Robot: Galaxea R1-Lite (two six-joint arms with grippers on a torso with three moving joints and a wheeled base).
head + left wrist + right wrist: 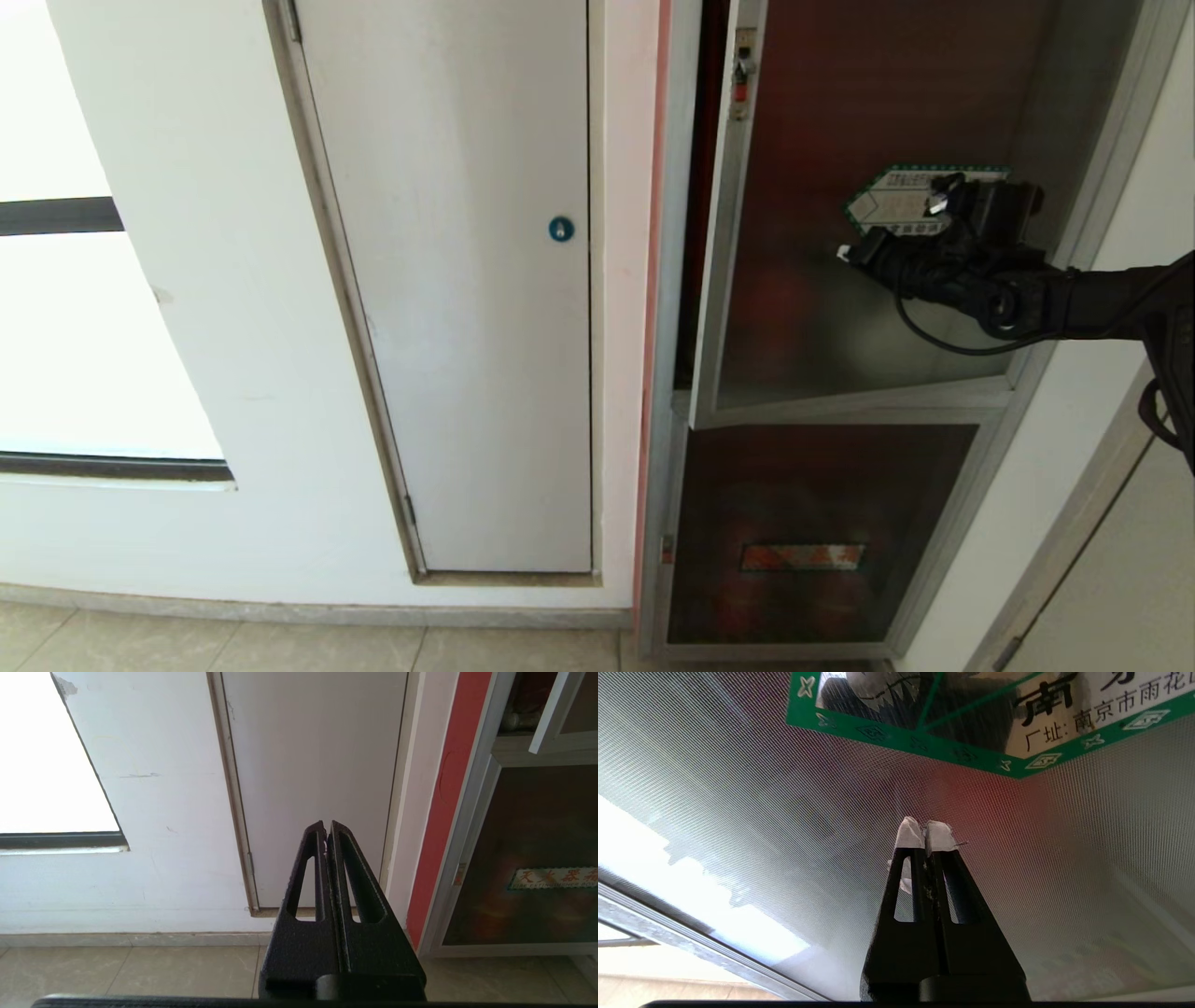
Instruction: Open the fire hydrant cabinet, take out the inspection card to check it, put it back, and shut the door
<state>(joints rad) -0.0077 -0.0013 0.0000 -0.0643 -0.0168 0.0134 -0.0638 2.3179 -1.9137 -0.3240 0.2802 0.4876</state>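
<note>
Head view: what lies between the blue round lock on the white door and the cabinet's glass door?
In the head view, between the blue lock and the glass door come bare white door panel, a white wall strip with a reddish edge, and the cabinet's aluminium frame.

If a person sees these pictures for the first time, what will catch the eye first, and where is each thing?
First comes the door of dark tinted glass on the right, standing ajar from the fire hydrant cabinet, with the black right gripper shut, its tips at the glass just below the green-bordered sticker. Next is the plain white door with its small blue lock in the middle of the wall. The left gripper is shut and points at that white door's lower part.
</note>
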